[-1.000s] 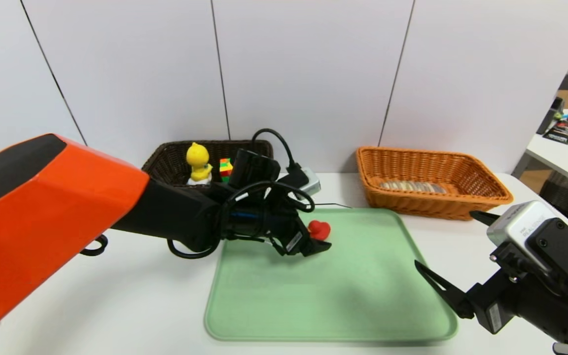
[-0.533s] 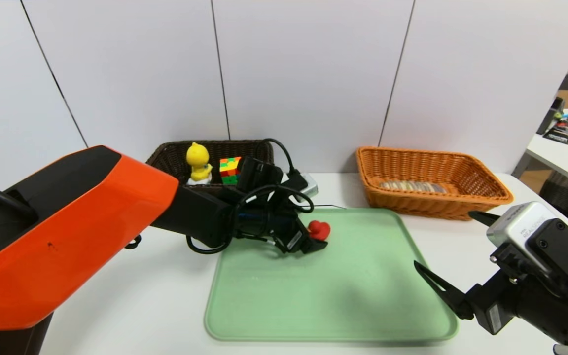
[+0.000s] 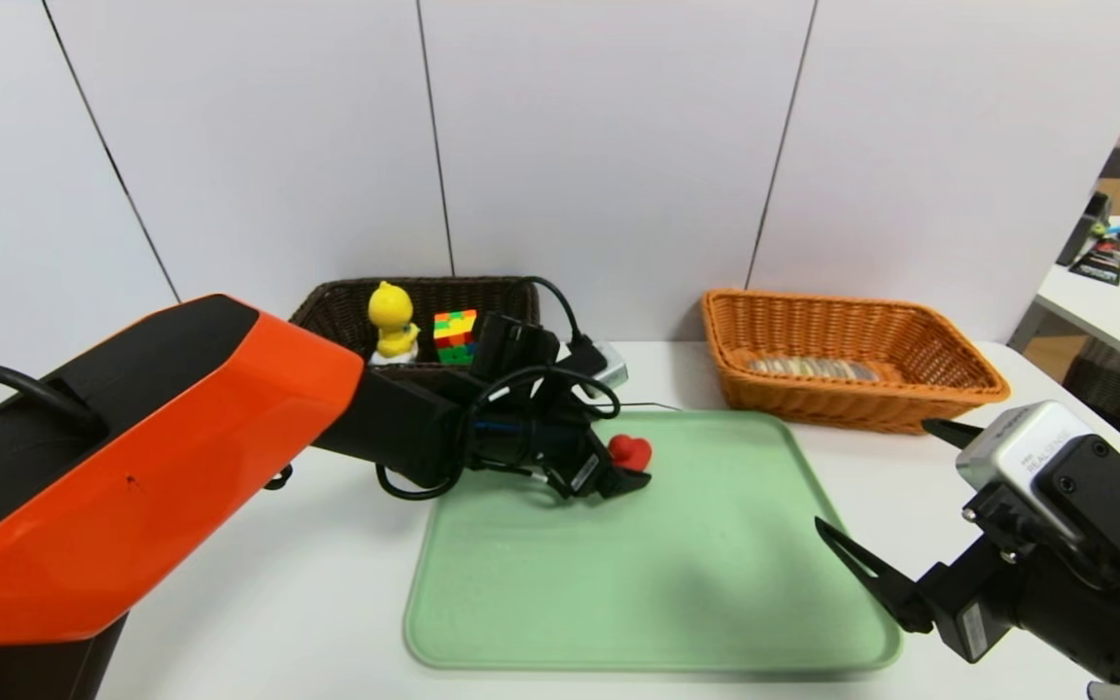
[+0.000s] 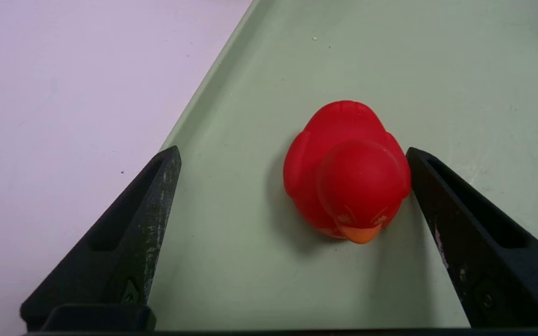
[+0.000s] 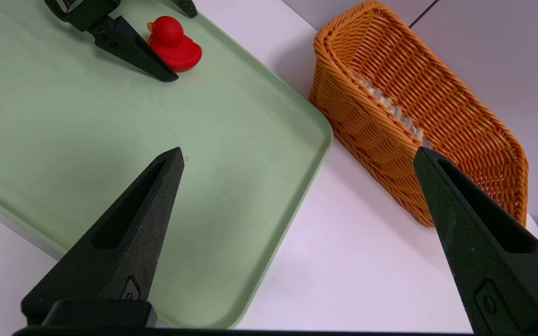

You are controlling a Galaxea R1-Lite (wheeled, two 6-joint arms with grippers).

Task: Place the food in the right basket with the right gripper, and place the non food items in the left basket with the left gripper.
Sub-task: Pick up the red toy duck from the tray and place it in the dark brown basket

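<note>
Left gripper (image 4: 292, 154): fingers spread wide, gripping nothing, straddling the red duck (image 4: 347, 170).
Red duck: on the green tray (image 3: 677, 583), off-centre in the gap, close against one finger (image 4: 460, 219), beak toward the wrist.
Right gripper (image 3: 886, 506): parked well apart, fingers released.

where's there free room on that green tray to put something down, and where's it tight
Nearly all of the green tray is bare: the middle, the near edge and the side toward the orange basket. It is crowded only at the far corner nearest the dark basket, where the left gripper, jaws open, straddles the red duck.
</note>
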